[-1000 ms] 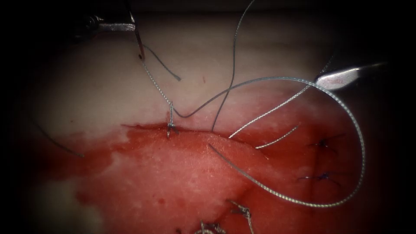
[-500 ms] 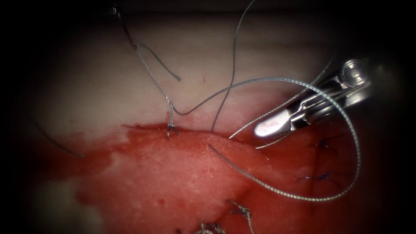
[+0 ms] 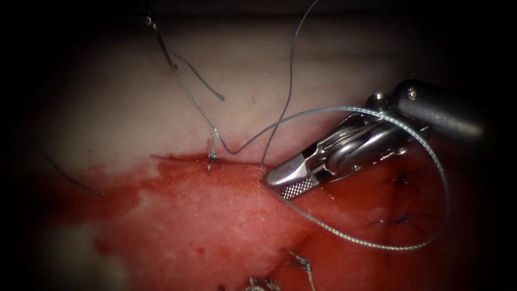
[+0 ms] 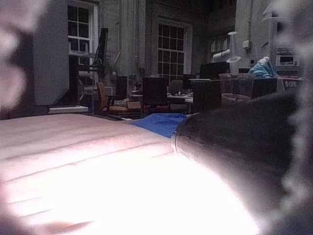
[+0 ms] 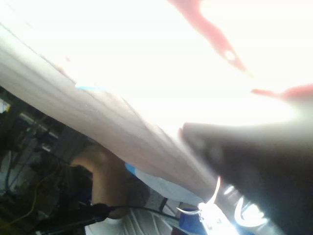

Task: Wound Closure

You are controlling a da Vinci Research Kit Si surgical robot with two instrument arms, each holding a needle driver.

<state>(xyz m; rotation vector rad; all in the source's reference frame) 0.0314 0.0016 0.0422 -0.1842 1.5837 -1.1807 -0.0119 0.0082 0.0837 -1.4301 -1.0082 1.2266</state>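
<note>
The right claw (image 3: 284, 182), its jaws slightly apart, sits at the thread on the tissue (image 3: 226, 226), right of the knot (image 3: 214, 159). The left claw (image 3: 161, 46) is clamped on thread (image 3: 194, 99) above the knot. No writing is legible.

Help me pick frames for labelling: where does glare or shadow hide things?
Endoscope view: dark rim shadows the thin curved needle, clear of the pale pork tissue, its holder hidden; silver right needle driver, open, empty, beside grey braided thread, well lit. Both wrist views: glare whitens tissue.
</note>
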